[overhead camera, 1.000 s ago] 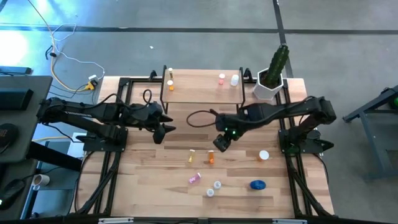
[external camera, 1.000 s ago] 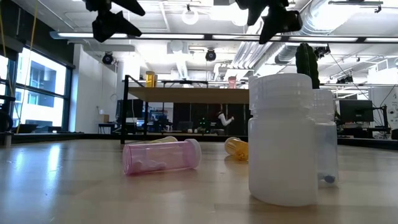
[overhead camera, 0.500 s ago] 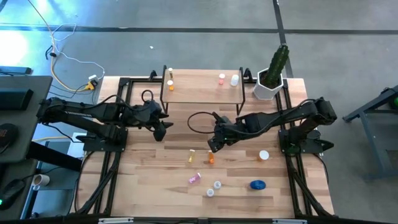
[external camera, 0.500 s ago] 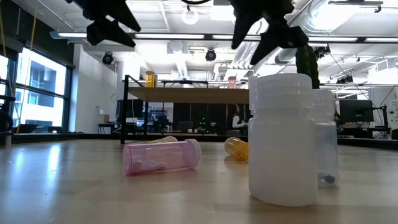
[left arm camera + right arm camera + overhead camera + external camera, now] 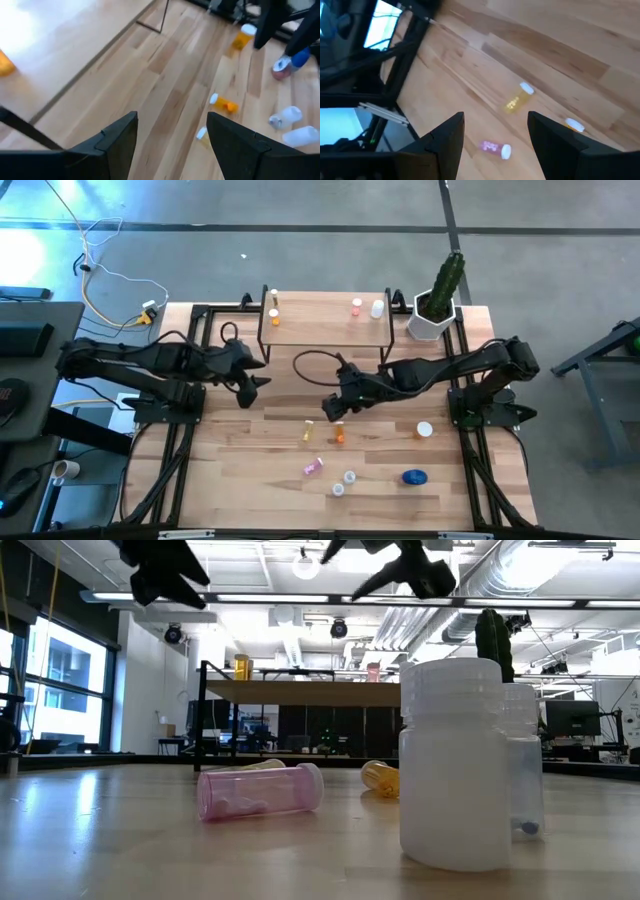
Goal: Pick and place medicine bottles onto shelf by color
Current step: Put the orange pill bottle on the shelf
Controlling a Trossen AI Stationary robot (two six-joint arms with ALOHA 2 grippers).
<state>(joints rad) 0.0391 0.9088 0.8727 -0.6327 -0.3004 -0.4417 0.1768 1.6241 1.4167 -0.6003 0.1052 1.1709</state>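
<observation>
Spreading across the slatted worktop (image 5: 250, 450), with the shelf (image 5: 325, 320) standing at its far edge carrying two orange bottles (image 5: 273, 308) at one end and a pink bottle (image 5: 356, 306) beside a white bottle (image 5: 377, 308) at the other. Hovering over the worktop's middle near the yellowish bottle (image 5: 309, 431) and an orange bottle (image 5: 340, 434), the right gripper (image 5: 331, 409), jaws open and gripping nothing; waiting off to the left, the left gripper (image 5: 247, 387), jaws likewise open and empty. Lying nearer the front, well apart from the shelf, the blue jar (image 5: 414, 477), a white-capped bottle (image 5: 425, 430), the fallen pink bottle (image 5: 313, 468) and two clear bottles (image 5: 344, 483).

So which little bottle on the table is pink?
The pink bottle lying on its side near the table's front, left of two white ones; the others are orange, yellowish, white or blue.
</observation>
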